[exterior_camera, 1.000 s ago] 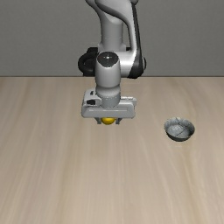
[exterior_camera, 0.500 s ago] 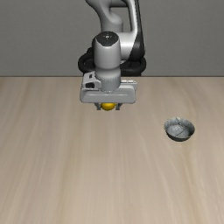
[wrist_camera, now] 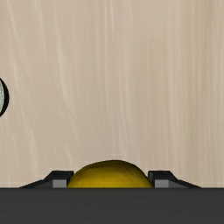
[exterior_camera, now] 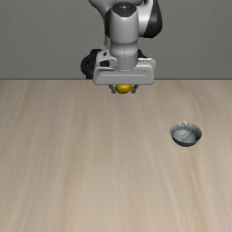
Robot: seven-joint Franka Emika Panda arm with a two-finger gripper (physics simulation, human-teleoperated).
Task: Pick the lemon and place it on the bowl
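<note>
Underneath everything, a broad desk [exterior_camera: 63, 181] of pale wood grain, backed by a plain grey wall [exterior_camera: 36, 36]. Above its far part, the white and grey arm [exterior_camera: 127, 23], reaching down from the top of the exterior view and ending in a wide pale bracket with dark trim. Just below that bracket, the hand [exterior_camera: 123, 88], drawn in to a middling width and holding the lemon [exterior_camera: 122, 90] between its two fingers, one on each side. Hangs up off the wood, fruit and desk apart. Toward the exterior view's right and lower in that view, well apart from the hand, a small grey bowl [exterior_camera: 187, 135], round and upright on the desk, with a darker rim and a lighter inside. In the wrist view, the same grasp close up: dark fingers [wrist_camera: 59, 178] flanking the yellow dome of the lemon [wrist_camera: 107, 174] and touching it from both sides, with the desk's grain well below. Off to one side of the hand there, a thin curved sliver of the bowl [wrist_camera: 3, 96], mostly cut off. Smallest of all, the lemon itself: yellow, rounded, smooth, partly hidden by the fingers, gripped in the air and not on the bowl.
</note>
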